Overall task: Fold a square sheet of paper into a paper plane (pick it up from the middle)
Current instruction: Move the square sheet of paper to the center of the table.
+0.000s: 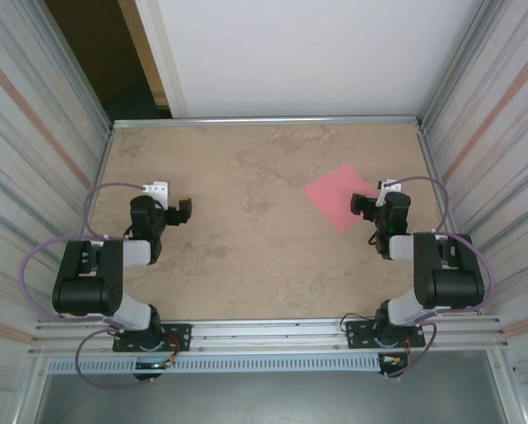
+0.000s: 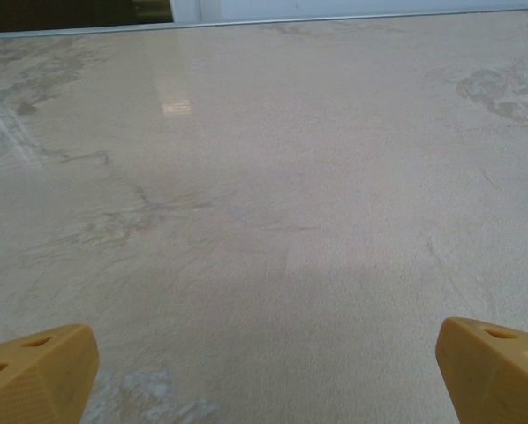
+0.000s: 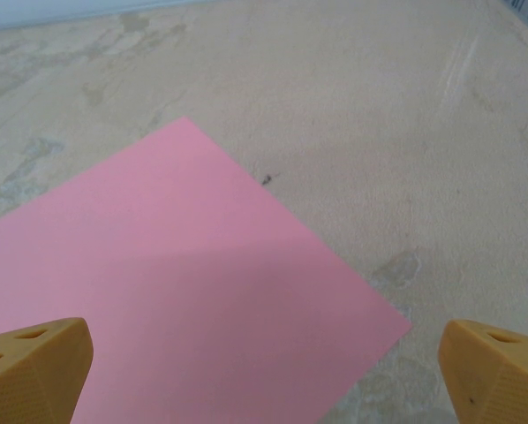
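Note:
The square sheet of paper (image 1: 339,196) is pink, flat and uncreased, lying corner-on at the right of the tan table (image 1: 255,238). My right gripper (image 1: 365,206) hovers at the sheet's near right edge. In the right wrist view the sheet (image 3: 176,283) spreads under and ahead of the open right gripper (image 3: 264,375), whose yellow fingertips (image 3: 34,367) stand far apart and hold nothing. My left gripper (image 1: 183,210) is over bare table at the left, well away from the paper. In the left wrist view the left gripper (image 2: 264,375) is wide open with nothing between its fingertips (image 2: 498,367).
Corrugated metal walls (image 1: 34,150) close in the table on the left and right. A white panel (image 1: 308,53) stands behind it, with a dark gap (image 1: 105,53) at the back left. A tiny dark speck (image 3: 267,180) lies just past the sheet's far edge.

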{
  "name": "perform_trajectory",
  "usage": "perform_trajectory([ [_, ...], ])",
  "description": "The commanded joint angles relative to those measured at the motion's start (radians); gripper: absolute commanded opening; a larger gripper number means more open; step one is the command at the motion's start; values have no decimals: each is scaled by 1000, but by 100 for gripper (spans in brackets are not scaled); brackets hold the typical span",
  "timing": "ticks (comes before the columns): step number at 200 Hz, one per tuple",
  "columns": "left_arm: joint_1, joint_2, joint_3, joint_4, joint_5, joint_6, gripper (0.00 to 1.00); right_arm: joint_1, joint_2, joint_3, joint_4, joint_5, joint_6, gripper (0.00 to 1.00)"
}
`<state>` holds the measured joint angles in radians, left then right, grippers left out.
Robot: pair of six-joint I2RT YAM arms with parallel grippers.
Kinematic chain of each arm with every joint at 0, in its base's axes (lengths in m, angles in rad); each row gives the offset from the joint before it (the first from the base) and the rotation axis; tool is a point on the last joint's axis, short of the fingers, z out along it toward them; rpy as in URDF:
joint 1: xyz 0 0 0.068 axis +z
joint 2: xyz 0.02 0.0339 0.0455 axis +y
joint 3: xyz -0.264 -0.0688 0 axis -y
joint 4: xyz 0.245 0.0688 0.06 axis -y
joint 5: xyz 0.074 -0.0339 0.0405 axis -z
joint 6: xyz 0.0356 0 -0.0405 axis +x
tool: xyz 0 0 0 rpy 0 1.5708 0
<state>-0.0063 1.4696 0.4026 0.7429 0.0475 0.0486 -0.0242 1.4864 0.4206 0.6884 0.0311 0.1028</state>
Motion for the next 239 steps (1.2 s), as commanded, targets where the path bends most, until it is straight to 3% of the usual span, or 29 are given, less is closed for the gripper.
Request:
perform_trajectory([
  [1,10,-113,16,-84,-63,-26,99,32,-107,87,-177,33,-47,99],
  [25,9,-225,97,-282,-110,-72,99,60,-189,151,-325,98,21,99],
  [41,7,-282,173,-419,-116,-141,99,61,-210,251,-536,119,156,99],
  [71,7,-306,336,-695,-105,-341,99,60,-121,462,-859,41,342,99],
  [91,9,-271,419,-799,-2,-422,99,58,-8,586,-990,-81,421,99],
  [109,3,-223,436,-772,134,-471,98,59,101,676,-1055,-169,452,98],
  [132,-28,-150,454,-716,202,-529,98,51,223,753,-1082,-234,499,95],
  [166,-82,-40,515,-711,229,-554,97,49,364,850,-1090,-288,538,92],
  [239,-134,76,570,-708,293,-589,92,62,560,992,-1138,-259,565,87],
])
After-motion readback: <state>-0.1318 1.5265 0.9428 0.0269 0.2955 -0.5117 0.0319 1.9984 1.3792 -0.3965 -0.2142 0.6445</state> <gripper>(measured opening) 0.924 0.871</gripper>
